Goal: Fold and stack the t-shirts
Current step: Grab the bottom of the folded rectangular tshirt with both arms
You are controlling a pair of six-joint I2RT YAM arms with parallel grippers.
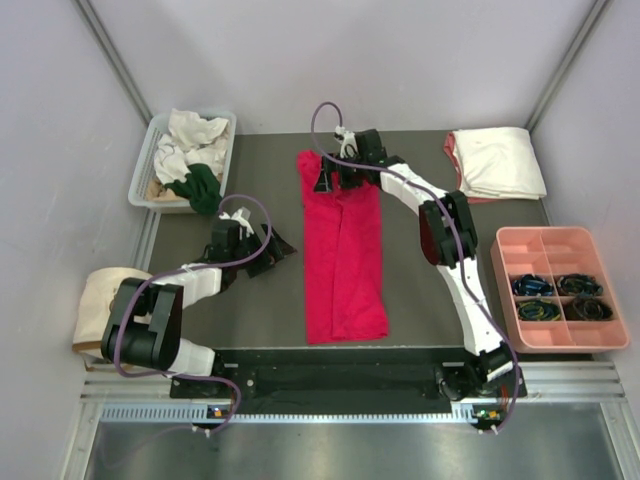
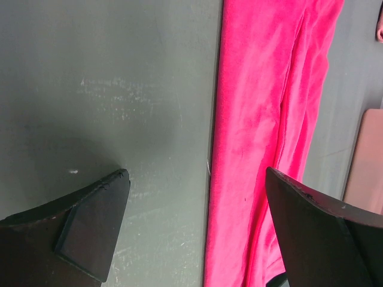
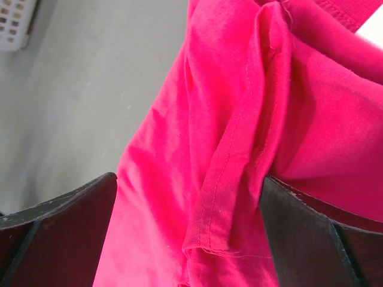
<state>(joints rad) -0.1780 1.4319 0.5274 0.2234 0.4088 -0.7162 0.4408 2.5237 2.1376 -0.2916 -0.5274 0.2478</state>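
Note:
A crimson-red t-shirt (image 1: 343, 255) lies on the dark table as a long narrow strip, folded lengthwise, running from far to near. My right gripper (image 1: 332, 180) is over the strip's far end, open. In the right wrist view a hemmed fold of the red t-shirt (image 3: 239, 155) sits between the spread fingers of the right gripper (image 3: 188, 179). My left gripper (image 1: 280, 245) is open just left of the strip's middle. In its wrist view the red t-shirt (image 2: 263, 119) has its long left edge between the fingers of the left gripper (image 2: 196, 173). A folded cream-white t-shirt (image 1: 497, 160) tops a stack at the far right.
A white bin (image 1: 142, 178) at the far left holds crumpled white and dark green shirts (image 1: 195, 185). A pink compartment tray (image 1: 545, 245) with small dark items stands at the right. A beige fabric bag (image 1: 95, 305) rests by the left arm's base.

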